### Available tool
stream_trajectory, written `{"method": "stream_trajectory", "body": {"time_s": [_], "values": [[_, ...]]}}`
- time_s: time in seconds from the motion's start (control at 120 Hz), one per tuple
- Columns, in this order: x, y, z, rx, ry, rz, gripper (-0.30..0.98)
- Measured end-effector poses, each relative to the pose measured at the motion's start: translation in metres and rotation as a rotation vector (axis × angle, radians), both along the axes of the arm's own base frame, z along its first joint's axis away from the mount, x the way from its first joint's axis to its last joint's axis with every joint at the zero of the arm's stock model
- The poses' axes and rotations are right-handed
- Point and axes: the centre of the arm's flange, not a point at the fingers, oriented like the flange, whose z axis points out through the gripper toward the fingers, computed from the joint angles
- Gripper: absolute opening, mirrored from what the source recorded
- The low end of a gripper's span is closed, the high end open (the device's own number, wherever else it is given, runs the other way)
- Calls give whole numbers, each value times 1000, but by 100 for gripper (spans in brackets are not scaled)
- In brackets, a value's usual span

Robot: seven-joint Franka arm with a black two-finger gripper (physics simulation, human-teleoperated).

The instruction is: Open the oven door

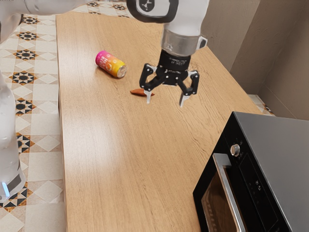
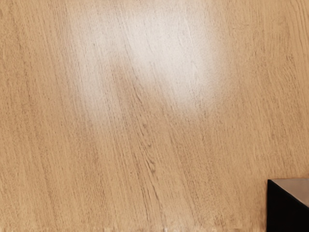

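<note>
Exterior view: the fingers (image 1: 183, 99) stand apart, holding nothing, above the surface (image 1: 120, 150); the oven door's handle (image 1: 230, 193) lies toward their five o'clock. Best to straddle the bar squarely, close, then draw it along the hinge's arc.

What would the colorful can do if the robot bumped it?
The can would probably roll, since it's round and lying on its side. It might feel slippery too, because its surface looks smooth and shiny.
</note>
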Motion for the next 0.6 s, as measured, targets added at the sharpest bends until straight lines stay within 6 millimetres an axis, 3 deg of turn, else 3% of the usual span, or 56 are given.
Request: {"method": "stream_trajectory", "body": {"time_s": [0.083, 0.192, 0.392, 0.6], "values": [[-24, -49, -16, -12, -96, -8, 69], [-20, -91, -24, -88, -198, 8, 69], [4, -134, -30, -248, -310, 41, 69], [13, -146, -26, -343, -371, 95, 69]]}}
